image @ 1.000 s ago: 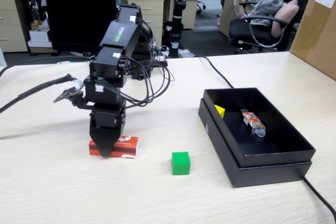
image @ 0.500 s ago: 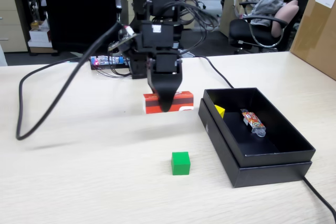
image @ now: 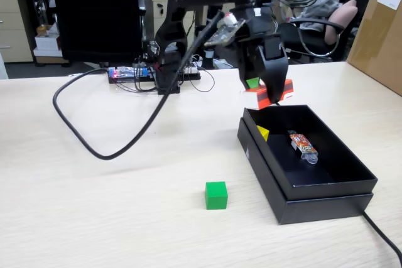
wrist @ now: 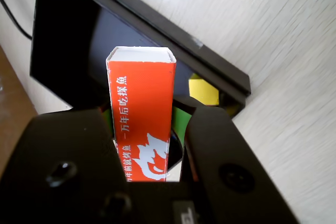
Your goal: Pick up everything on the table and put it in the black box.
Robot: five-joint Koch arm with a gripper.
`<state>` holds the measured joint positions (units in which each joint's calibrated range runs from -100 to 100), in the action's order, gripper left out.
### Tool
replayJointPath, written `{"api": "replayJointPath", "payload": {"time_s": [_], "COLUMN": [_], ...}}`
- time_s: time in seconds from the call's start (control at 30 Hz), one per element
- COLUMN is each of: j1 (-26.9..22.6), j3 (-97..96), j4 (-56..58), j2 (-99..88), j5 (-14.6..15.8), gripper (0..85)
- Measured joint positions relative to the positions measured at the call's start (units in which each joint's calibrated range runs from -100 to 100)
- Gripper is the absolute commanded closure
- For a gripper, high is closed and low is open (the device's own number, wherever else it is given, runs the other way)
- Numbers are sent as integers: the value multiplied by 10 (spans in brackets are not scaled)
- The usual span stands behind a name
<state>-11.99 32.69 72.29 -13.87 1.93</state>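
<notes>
Currently, in the fixed view, the gripper [image: 274, 95] hangs above the far left corner of the black box [image: 326, 187], clamped on the red-and-white carton [image: 262, 97], which pokes out either side of the jaws well clear of the table [image: 94, 218]. Inside the box lie the yellow cube [image: 262, 132] and an orange-red snack packet [image: 303, 144]; the green cube [image: 216, 194] sits alone on the desktop, well apart from the arm and near the box's left wall.

In the wrist view, the carton [wrist: 142, 108] stands gripped between the two dark jaws, its free end pointing over the box interior [wrist: 79, 51], with the yellow cube [wrist: 203, 89] tucked in the corner just beside it.

As I judge it, the carton is over the corner, barely inside the rim. A good release would come after carrying it further toward the box's middle and lowering it, so that it neither catches the wall nor lands on the cube. Opening here risks it tipping onto the rim.
</notes>
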Motion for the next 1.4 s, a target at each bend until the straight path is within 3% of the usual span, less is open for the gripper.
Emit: {"api": "replayJointPath", "payload": {"time_s": [0.3,0.97,1.07,1.3,1.33,1.4], "j1": [-21,-38,-37,-30,-29,-28], "j3": [1,-17,-31,-49,-49,-49], "j4": [-1,-35,-36,-41,-41,-41], "j2": [119,162,162,163,163,163], "j5": [9,20,19,17,17,17], "gripper": [842,833,730,718,693,561]}}
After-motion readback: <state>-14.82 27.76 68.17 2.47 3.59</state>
